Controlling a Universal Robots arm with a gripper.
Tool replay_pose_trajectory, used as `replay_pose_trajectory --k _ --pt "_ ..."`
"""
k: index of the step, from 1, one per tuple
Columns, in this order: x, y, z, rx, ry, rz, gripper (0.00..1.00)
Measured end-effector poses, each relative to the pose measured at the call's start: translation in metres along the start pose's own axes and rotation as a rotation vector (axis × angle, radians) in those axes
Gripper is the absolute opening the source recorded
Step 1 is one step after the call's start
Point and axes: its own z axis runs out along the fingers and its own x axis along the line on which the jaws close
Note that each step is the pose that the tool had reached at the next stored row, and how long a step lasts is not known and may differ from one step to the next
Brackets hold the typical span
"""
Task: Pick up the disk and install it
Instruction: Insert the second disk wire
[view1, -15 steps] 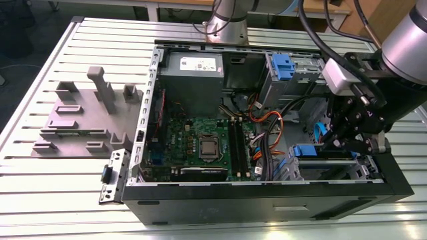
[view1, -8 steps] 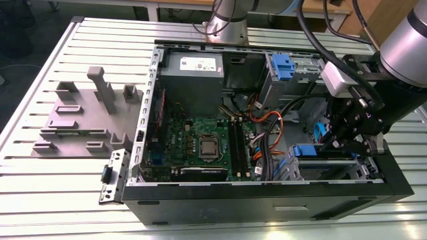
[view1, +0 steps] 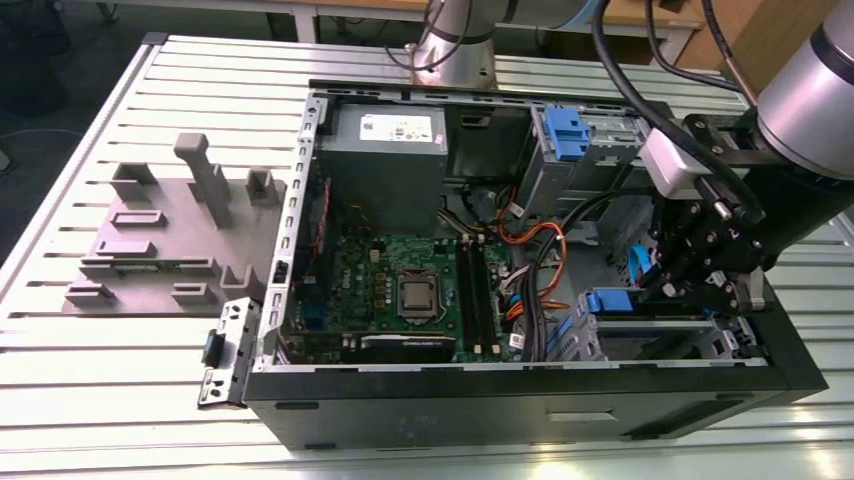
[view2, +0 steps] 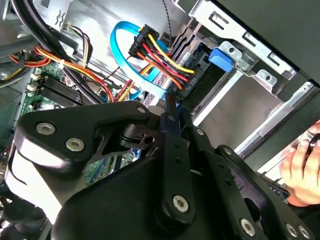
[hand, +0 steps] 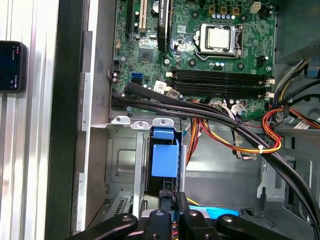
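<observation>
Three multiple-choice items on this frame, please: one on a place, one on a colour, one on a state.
1. Where is the gripper in the exterior view?
A. Over the grey fixture on the table
B. Inside the computer case, at the exterior view's right, by the silver drive cage
C. Above the power supply

2. What colour is the motherboard?
A. Red
B. White
C. Green

3. What state is the computer case in?
A. Lying on its side with the interior exposed
B. Closed with its side panel on
C. Standing upright and closed

Answers:
1 B: the gripper hangs within the case walls beside the drive cage.
2 C: the board is green in the exterior view and in the first wrist view.
3 A: the motherboard, cables and cage are open to view from above.
</observation>
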Motion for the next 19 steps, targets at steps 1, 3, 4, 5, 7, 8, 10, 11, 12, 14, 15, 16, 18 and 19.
replay_pose_trajectory --k 1,3,4,5,7,8,10,11,12,14,15,16,18,19 --pt "0.0000 0.0000 0.0001 0.0000 -0.0003 0.000 0.16" --pt "0.0000 0.0000 0.0004 0.0002 -0.0012 0.000 0.17" --pt "0.0000 0.0000 -0.0006 0.0001 -0.0009 0.000 0.17" --pt "0.0000 0.0001 -0.0025 0.0000 -0.0003 0.000 0.24" --pt "-0.0001 0.0001 -0.0063 0.0001 -0.0005 0.000 0.24" --pt "-0.0001 0.0002 -0.0086 0.0000 -0.0002 0.000 0.24" --pt "-0.0003 0.0002 -0.0130 0.0000 -0.0002 0.000 0.24" --pt "-0.0003 0.0003 -0.0149 0.0000 -0.0003 0.000 0.24" --pt "-0.0004 0.0003 -0.0163 0.0000 0.0000 0.000 0.24" --pt "-0.0004 0.0003 -0.0165 -0.0001 -0.0004 0.000 0.22" --pt "-0.0004 0.0003 -0.0166 0.0000 -0.0004 0.000 0.22" --pt "-0.0005 0.0003 -0.0166 0.0000 -0.0003 0.000 0.16" --pt "-0.0004 0.0003 -0.0167 0.0000 -0.0002 0.000 0.11" --pt "-0.0005 0.0003 -0.0167 0.0000 -0.0001 0.000 0.11"
